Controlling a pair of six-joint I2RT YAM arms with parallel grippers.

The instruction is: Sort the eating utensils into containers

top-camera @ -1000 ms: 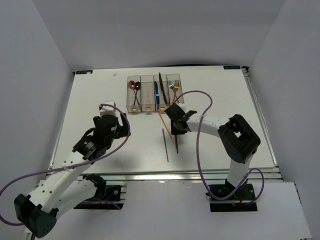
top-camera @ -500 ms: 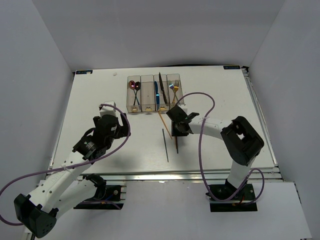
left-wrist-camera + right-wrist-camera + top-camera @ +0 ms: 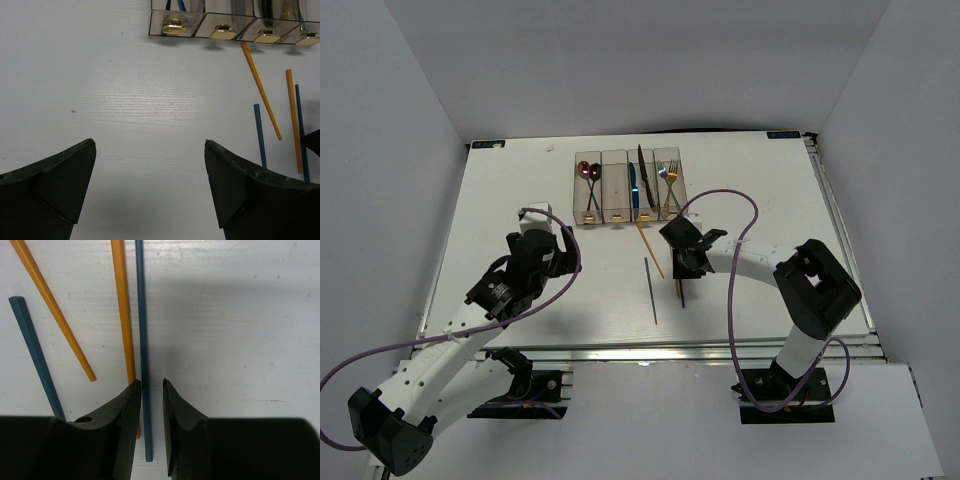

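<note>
Straddling the blue chopstick point(image 3: 141, 315) nearside of the bins point(image 3: 614, 190), the right gripper point(image 3: 151, 385) isn't clamped. Centre it, exclude the adjacent gold chopstick point(image 3: 121, 305), then pinch. The left gripper point(image 3: 150, 145) gapes empty.

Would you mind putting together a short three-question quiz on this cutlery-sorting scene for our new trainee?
1. Multiple choice: how many chopsticks lie loose on the table? A) two B) four C) six
2. True or false: the left gripper is holding a chopstick.
3. Short answer: what colour is the chopstick that lies between the fingers of the right gripper?
Key: 1 B. 2 False; it hangs open over bare table. 3 Blue.
</note>
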